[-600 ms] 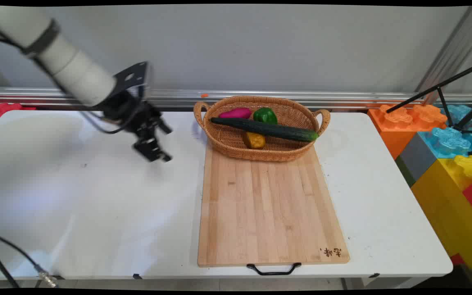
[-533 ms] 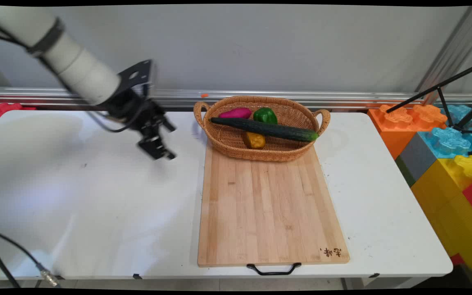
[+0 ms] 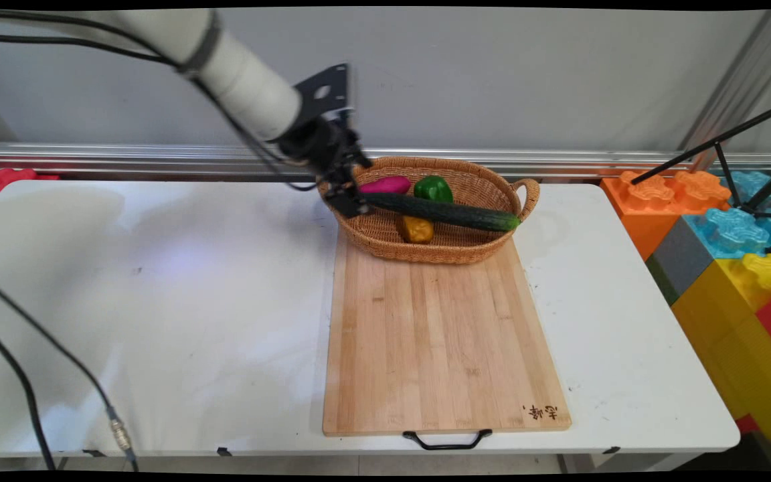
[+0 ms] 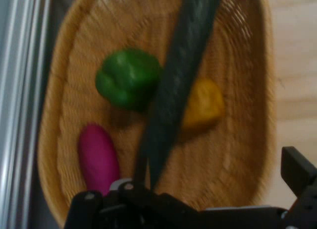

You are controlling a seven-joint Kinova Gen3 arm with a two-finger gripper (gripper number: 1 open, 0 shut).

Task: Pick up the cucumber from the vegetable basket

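My black gripper (image 3: 349, 193) hangs open over the left end of a wicker basket (image 3: 425, 252), just above the near tip of a long dark cucumber (image 3: 446, 212). The cucumber lies across the basket over a yellow pepper (image 3: 416, 229). A green pepper (image 3: 434, 188) and a magenta vegetable (image 3: 389, 185) lie behind it. The hand view looks down into the basket (image 4: 49, 140): cucumber (image 4: 178, 85) running away from the gripper (image 4: 193, 194), green pepper (image 4: 126, 78) and magenta vegetable (image 4: 97, 157) on its left, yellow pepper (image 4: 204, 105) on its right. Nothing is between the fingers.
The basket stands on the far end of a wooden cutting board (image 3: 439, 341) with a black handle at the table's front edge. Big coloured toy blocks (image 3: 727, 268) and a black tripod (image 3: 747, 154) stand off the table's right side. A cable (image 3: 57, 381) hangs at lower left.
The arm has swung right and away from me, carrying the gripper from over the bare table left of the basket to over the basket's left end. The vegetables have not moved.
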